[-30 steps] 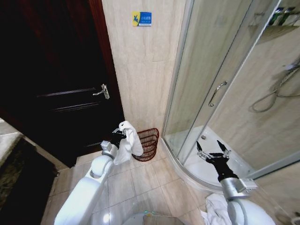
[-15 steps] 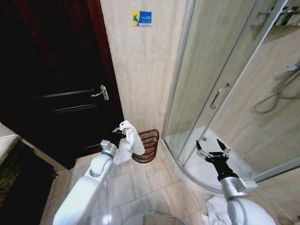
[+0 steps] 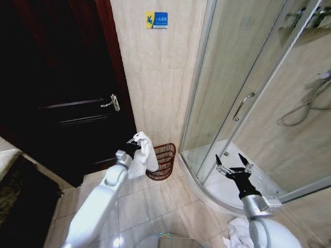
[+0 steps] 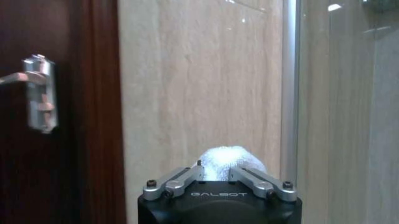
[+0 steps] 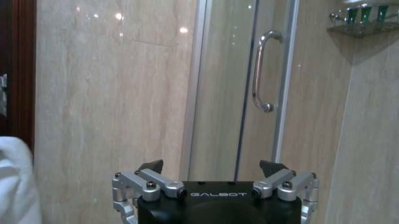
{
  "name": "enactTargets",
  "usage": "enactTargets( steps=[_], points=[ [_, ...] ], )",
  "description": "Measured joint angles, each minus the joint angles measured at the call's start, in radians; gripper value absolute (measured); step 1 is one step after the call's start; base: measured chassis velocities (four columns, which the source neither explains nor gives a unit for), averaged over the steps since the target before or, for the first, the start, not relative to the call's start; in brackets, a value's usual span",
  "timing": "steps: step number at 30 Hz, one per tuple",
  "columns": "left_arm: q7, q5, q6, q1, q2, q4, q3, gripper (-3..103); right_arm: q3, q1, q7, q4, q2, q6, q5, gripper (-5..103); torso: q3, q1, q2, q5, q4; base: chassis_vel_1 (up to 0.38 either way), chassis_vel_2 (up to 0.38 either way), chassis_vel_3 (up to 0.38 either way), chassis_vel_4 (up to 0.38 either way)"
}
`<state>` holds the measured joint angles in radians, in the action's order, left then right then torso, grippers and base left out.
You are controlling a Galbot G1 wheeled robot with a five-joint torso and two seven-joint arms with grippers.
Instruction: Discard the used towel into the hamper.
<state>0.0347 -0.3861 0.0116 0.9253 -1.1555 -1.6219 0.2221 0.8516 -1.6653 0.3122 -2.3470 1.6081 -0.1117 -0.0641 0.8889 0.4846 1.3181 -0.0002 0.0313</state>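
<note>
- Low by the tiled wall, between the door and the shower, my left gripper holds the towel; its fingers are clamped tight on a bunched top fold, and the rest hangs down in a white drape.
- In the left wrist view the 2 fingers meet around a knob of cloth, with the wall straight ahead and the door handle off to one side.
- The hamper stands on the floor against the wall, just beside the shower's curved sill. From the head view the towel's lower edge overlaps its near rim, so I am close to it but I judge not yet squarely over the opening.
- Compared with 1 second ago, my left arm has stretched further forward and the gripper has moved toward the hamper; the towel has gone with it and hangs the same way, so the hold has not slipped.
- The hamper has kept its place by the wall. The slight shift of the whole scene is my head camera moving.
- That means the carry is nearly done: what remains is to bring the cloth over the mouth and let go.
- My right gripper waits in front of the shower's sill, fingers spread wide with nothing between them, much as it was 1 second ago.
- A second white cloth lies on the floor near my right side, untouched.
</note>
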Motion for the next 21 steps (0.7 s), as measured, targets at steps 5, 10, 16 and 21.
enactTargets(
  steps=[5, 10, 16, 21],
  points=[
    [-0.001, -0.002, 0.010, -0.127, -0.018, 0.098, -0.091, 3, 0.003, 0.003, -0.003, 0.014, 0.000, 0.008, 0.012, 100, 0.000, 0.000, 0.000, 0.0002, 0.0000, 0.000, 0.000, 0.000, 0.000],
    [-0.001, 0.002, 0.031, -0.220, -0.044, 0.191, -0.161, 3, 0.002, 0.007, -0.003, 0.023, 0.000, 0.015, 0.019, 100, 0.000, 0.000, 0.000, 0.0001, 0.0000, 0.000, 0.000, 0.000, 0.000],
    [-0.004, 0.028, 0.059, -0.296, -0.083, 0.308, -0.201, 3, 0.008, -0.002, -0.007, 0.018, 0.000, 0.018, 0.019, 100, 0.000, 0.000, 0.000, 0.0002, 0.0001, 0.000, 0.000, 0.000, 0.000],
    [-0.006, 0.079, 0.098, -0.351, -0.115, 0.424, -0.216, 3, 0.012, -0.007, -0.015, 0.002, -0.009, 0.015, 0.016, 100, 0.000, 0.000, 0.000, 0.0002, 0.0001, 0.000, 0.000, 0.000, 0.000]
  ],
)
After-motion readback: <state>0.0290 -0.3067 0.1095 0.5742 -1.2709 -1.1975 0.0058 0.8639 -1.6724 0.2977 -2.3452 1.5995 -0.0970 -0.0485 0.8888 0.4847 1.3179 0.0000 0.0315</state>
